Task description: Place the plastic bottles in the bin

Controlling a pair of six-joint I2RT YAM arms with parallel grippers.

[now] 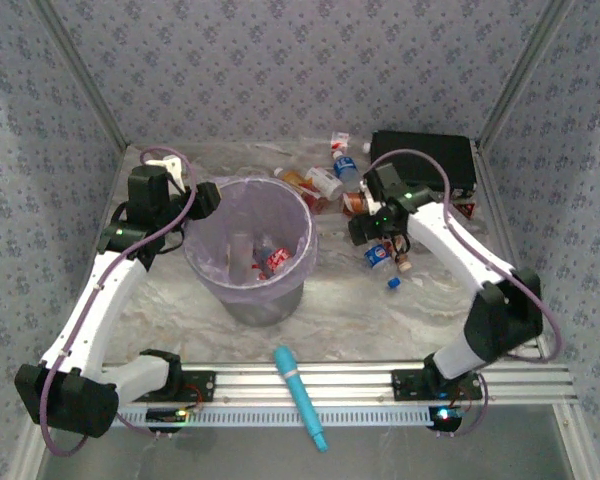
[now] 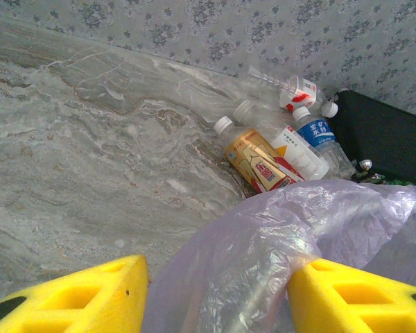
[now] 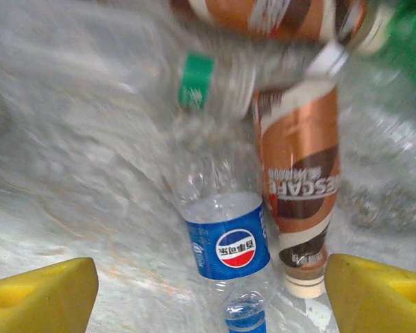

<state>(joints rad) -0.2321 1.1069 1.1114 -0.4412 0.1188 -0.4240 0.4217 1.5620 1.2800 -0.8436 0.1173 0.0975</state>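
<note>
The bin [image 1: 255,300] stands left of the middle of the table [image 1: 160,300], with bare marbled surface in front of it and to its left. The back right corner is crowded: a black case [image 1: 425,160] sits against the side frame, with loose bottles between it and the bin. The left fingers [image 2: 76,295] are open around the bin's far left rim, and crinkled lilac film fills the gap between them. A few bottles [image 1: 272,258] already lie inside the bin. The right fingers [image 3: 41,295] are spread wide and touch nothing. They hang above a clear Pepsi bottle [image 3: 229,239] and a brown bottle [image 3: 301,173] lying side by side just right of the bin. The Pepsi bottle's blue label shows the red, white and blue roundel, and the brown bottle's wrap reads "ESCAFE" upside down. Beyond them a green-banded bottle [image 3: 222,80] is too blurred to read. A loose blue cap [image 1: 393,283] lies near them. Behind the bin lie an amber bottle [image 2: 256,163] with a red patch, a blue-labelled bottle [image 2: 319,135] and a red-and-white one [image 2: 301,90], their print too small to read. A teal tool [image 1: 300,395] lies across the metal rail [image 1: 360,378] at the near edge. Floral-patterned walls [image 1: 280,60] close in the back and both sides.
</note>
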